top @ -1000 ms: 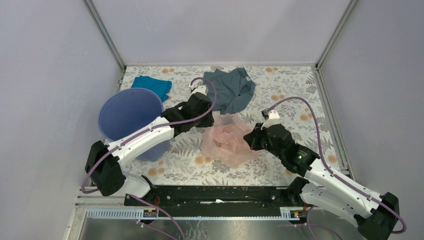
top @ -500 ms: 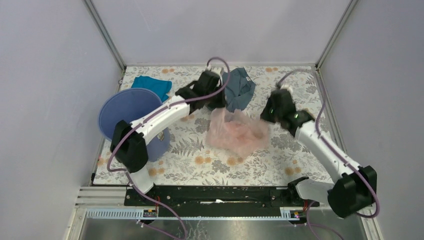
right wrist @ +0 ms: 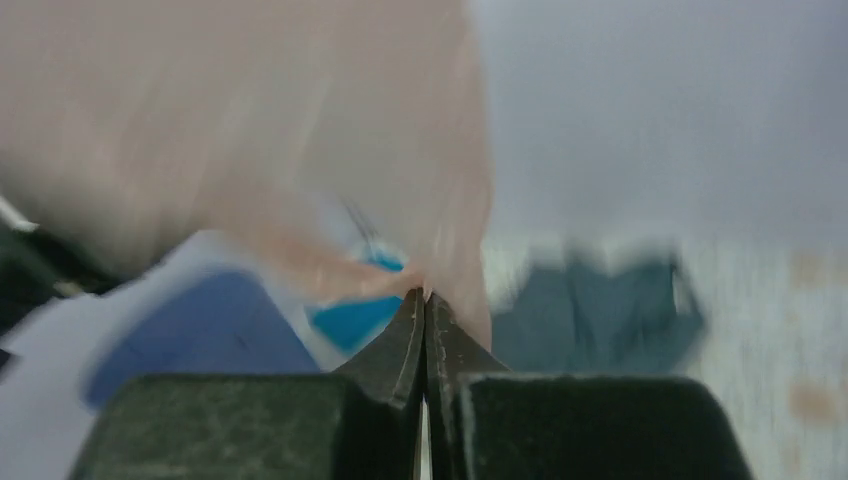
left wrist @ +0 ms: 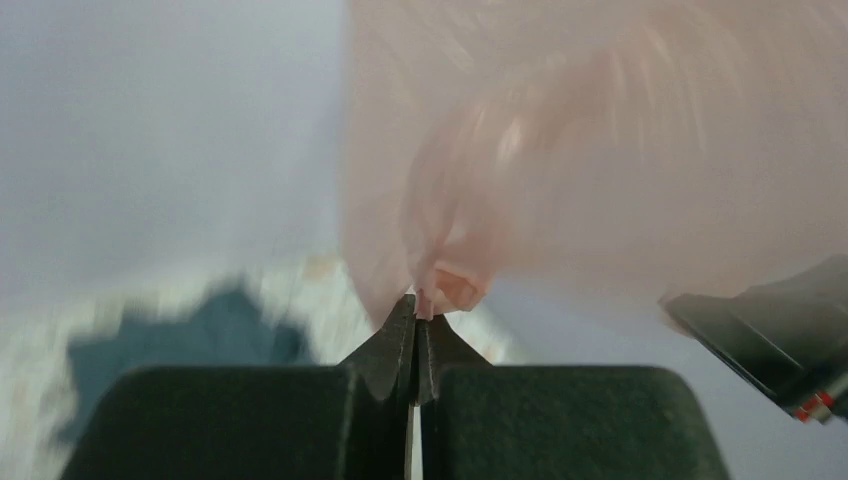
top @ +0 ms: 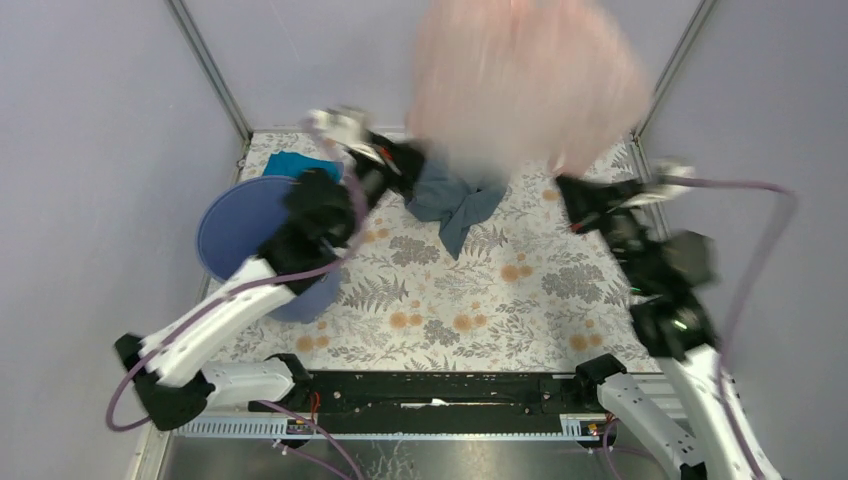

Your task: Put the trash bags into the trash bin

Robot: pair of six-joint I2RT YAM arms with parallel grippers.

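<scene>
The trash bin [top: 248,228], a round blue-violet bucket, stands at the left edge of the floral-print table [top: 500,300], mouth up. A teal cloth [top: 292,162] lies just behind it. The left arm reaches across the bin's right rim. In the left wrist view, the left gripper [left wrist: 415,312] has its jaws pinched together on a gathered tuft of the trash bag [top: 525,75].

The bag hangs in the air over the far part of the table, stretched between the two grippers, so its long axis runs left to right. It is to the right of the bin, not over it. It is thin, translucent pale pink film, billowed wide and smeared by blur, so its opening cannot be told. A grey-blue garment [top: 455,200] lies crumpled on the table below its left part.

At the right, the right gripper [right wrist: 424,298] is likewise closed tight on an edge of the film.
</scene>
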